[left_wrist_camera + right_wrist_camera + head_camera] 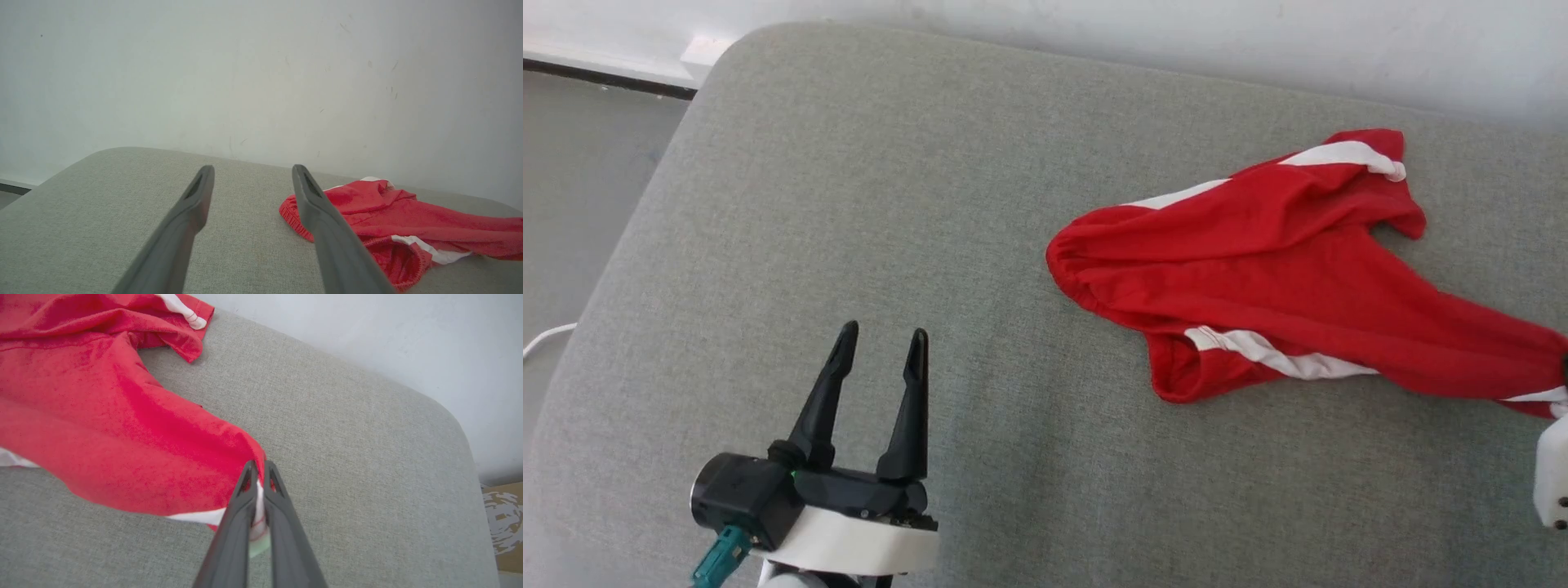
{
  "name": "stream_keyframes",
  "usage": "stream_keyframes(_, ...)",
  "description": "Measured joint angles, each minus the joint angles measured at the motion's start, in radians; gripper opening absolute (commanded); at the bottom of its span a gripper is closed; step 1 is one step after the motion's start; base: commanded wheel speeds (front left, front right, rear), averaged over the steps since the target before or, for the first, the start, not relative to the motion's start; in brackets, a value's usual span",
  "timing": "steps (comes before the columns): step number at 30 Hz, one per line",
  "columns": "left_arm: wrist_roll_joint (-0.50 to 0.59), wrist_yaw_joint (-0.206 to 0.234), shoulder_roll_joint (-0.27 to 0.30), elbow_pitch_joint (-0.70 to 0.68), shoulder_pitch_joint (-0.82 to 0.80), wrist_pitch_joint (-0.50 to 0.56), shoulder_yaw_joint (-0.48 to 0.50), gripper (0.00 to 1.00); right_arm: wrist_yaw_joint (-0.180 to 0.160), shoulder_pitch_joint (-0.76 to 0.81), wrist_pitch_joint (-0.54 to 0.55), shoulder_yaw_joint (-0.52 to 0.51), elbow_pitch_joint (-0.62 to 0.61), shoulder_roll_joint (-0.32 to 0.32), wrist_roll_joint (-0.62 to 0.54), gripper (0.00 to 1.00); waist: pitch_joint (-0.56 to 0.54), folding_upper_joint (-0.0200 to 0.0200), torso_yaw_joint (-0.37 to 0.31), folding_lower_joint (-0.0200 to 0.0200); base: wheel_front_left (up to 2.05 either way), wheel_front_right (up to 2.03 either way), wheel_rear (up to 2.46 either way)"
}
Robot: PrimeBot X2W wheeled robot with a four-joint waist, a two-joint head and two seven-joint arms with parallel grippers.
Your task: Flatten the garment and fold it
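While my right gripper (257, 467) pinches the hem of the crumpled bright red shorts (1282, 269) on the grey fabric cushion (890, 180), my left gripper (884, 336) hovers spread, well apart.

Bright, even, diffuse light; faint shadow just below the shorts (1282, 261); wrist views slightly soft

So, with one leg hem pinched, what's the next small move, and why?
Probably let go with the right gripper and move it left over the shorts toward the waistband: the right gripper is shut on a leg hem, the shorts lie bunched, and pulling them flat likely needs a new hold.
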Motion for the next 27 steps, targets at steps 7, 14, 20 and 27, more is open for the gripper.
stream_keyframes(7,0.000,-0.001,0.000,0.011,0.000,0.000,-0.004,1.00,0.000,-0.008,-0.037,-0.005,0.099,-0.032,-0.035,1.00,-0.005,0.0000,0.000,0.0000,0.00,0.00,0.00)
stream_keyframes(14,0.001,-0.001,0.000,0.019,0.000,0.000,-0.006,1.00,0.000,-0.052,-0.082,0.015,0.103,0.008,-0.031,1.00,-0.027,0.0000,0.000,0.0000,0.00,0.00,0.00)
stream_keyframes(20,0.002,-0.001,0.000,0.025,0.004,0.000,-0.007,1.00,0.000,-0.081,-0.056,0.158,-0.027,0.079,0.053,1.00,-0.061,0.0000,-0.001,-0.0001,0.00,0.00,0.00)
stream_keyframes(27,0.002,-0.001,0.000,0.029,0.010,0.000,-0.018,1.00,0.000,-0.053,0.036,0.374,-0.030,0.107,0.143,1.00,-0.078,0.0000,0.013,-0.0002,0.00,0.00,0.00)
